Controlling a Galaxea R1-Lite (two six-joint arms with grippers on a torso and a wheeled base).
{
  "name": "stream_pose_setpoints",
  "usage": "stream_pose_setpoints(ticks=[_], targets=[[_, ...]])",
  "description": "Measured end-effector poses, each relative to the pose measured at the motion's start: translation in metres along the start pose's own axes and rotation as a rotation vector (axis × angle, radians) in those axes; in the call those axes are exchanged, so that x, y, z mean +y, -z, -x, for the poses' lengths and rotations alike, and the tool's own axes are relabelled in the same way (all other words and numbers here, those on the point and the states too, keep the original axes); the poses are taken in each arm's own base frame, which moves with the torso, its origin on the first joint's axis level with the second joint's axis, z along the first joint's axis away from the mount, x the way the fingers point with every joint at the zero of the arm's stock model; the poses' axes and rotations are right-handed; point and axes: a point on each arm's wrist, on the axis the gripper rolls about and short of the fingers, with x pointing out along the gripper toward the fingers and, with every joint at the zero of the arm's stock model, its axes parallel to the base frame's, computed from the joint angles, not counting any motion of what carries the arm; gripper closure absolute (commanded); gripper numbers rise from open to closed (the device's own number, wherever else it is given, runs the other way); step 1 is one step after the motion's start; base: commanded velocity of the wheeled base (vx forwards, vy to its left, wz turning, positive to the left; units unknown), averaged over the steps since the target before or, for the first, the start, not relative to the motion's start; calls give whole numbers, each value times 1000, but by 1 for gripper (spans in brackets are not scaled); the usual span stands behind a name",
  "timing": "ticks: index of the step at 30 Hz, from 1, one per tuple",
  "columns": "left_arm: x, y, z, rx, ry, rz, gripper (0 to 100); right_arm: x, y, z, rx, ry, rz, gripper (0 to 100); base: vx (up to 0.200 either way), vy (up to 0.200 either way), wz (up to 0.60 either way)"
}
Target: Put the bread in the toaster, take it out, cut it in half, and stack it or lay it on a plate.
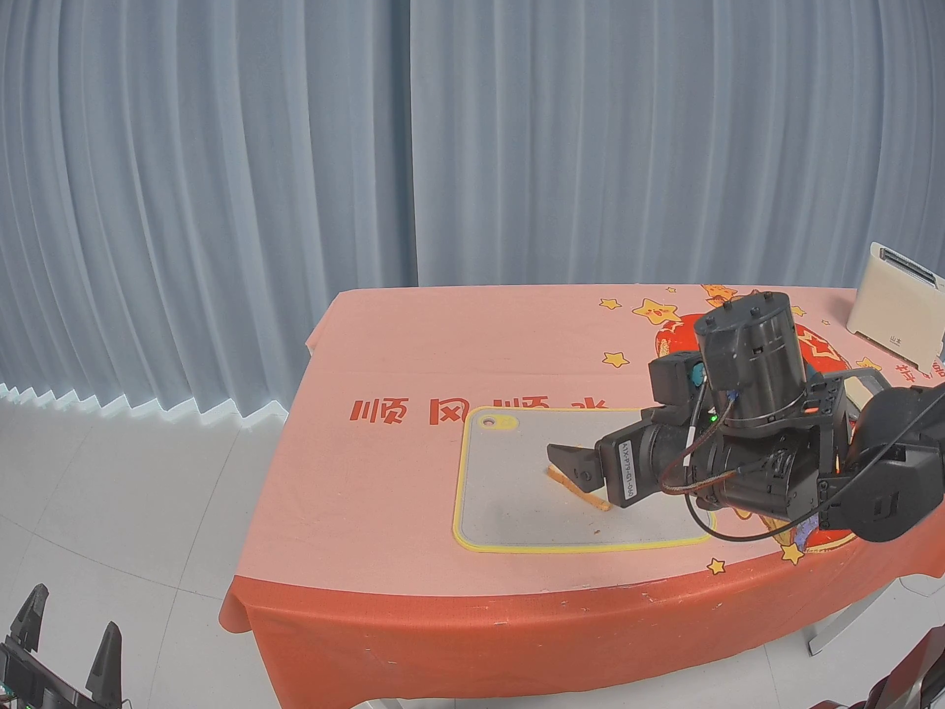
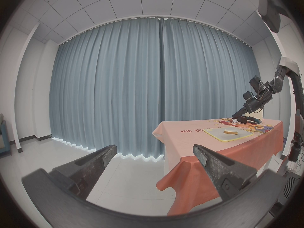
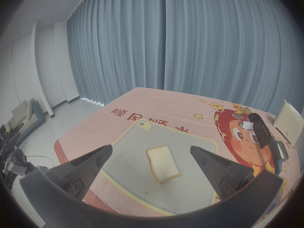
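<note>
Right gripper (image 3: 151, 148) hangs spread wide, grasping nothing, over the bread (image 3: 163, 163), which lies flat and uncut on the cutting board (image 3: 126, 155). Likely step: pickup for the toaster (image 1: 896, 307). It calls for descending and closing across the slice.

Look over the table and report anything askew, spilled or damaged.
Nothing is spilled or broken. The bread lies flat on the cutting board, turned at a slant to the board's edges, near the open right gripper. The toaster stands at the far right of the table.
</note>
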Motion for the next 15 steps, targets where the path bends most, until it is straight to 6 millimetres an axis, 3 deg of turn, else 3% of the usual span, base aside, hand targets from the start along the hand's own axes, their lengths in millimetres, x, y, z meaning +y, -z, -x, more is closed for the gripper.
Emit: stream_pose_setpoints(ticks=[7,15], targets=[[0,0,0,0,0,0,0,5,7,-5,37,-8,17,0,0,0,0],[0,0,0,0,0,0,0,23,28,-26,124,-27,19,0,0,0,0]])
